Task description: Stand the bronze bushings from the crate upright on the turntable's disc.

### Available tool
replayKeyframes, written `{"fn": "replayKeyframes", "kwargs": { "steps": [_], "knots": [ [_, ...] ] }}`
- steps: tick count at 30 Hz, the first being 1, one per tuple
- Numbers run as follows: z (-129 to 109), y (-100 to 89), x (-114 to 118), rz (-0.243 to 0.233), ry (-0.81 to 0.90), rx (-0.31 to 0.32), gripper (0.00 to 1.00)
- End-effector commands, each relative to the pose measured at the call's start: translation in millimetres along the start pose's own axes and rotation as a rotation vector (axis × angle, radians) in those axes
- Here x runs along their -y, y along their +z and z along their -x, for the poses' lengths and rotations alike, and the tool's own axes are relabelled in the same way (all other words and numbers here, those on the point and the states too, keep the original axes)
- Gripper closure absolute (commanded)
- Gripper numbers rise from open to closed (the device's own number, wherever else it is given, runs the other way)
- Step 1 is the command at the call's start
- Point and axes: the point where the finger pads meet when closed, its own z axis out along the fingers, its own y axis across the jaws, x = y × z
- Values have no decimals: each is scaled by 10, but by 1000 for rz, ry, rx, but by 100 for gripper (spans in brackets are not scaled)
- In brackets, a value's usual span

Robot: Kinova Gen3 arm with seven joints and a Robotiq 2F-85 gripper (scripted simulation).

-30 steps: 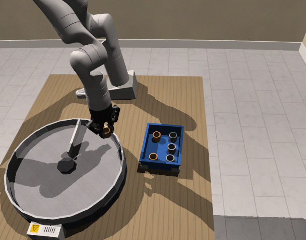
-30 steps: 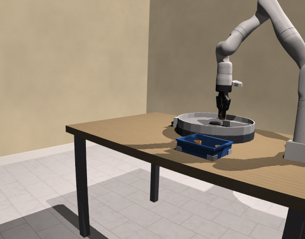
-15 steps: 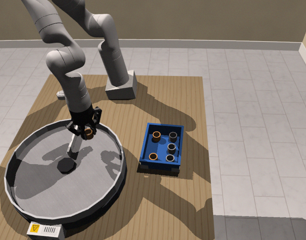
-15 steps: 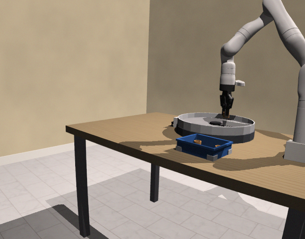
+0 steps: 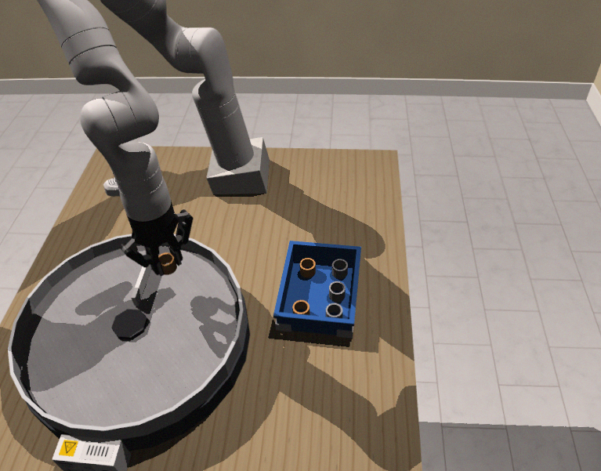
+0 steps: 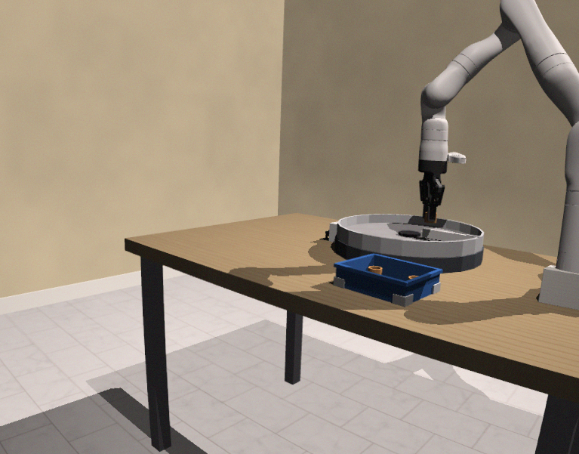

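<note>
My gripper (image 5: 163, 261) is shut on a bronze bushing (image 5: 167, 262) and holds it upright over the far part of the turntable's grey disc (image 5: 127, 335), away from the dark hub (image 5: 129, 324). In the side view the gripper (image 6: 430, 211) hangs low, just above the disc (image 6: 408, 234); I cannot tell whether the bushing touches it. The blue crate (image 5: 318, 288) to the right holds two bronze bushings (image 5: 307, 266) (image 5: 300, 307) on its left side and three steel bushings (image 5: 340, 267) (image 5: 336, 290) (image 5: 334, 310) on its right side, all upright.
The turntable has a raised grey rim (image 5: 232, 282) and a white radial bar (image 5: 146, 282) from hub to rim, just left of the gripper. A control box with a yellow warning label (image 5: 88, 450) sits at its front. The arm's base (image 5: 240, 169) stands at the table's back.
</note>
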Motion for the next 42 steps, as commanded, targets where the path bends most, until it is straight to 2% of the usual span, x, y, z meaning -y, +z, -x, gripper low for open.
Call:
{"fn": "replayKeyframes", "kwargs": {
  "steps": [1,31,37,42],
  "knots": [
    [3,-6,4,-1,0,1,100],
    [3,-3,4,-1,0,1,100],
    [2,229,7,-1,0,1,100],
    [2,249,7,-1,0,1,100]
  ]
}}
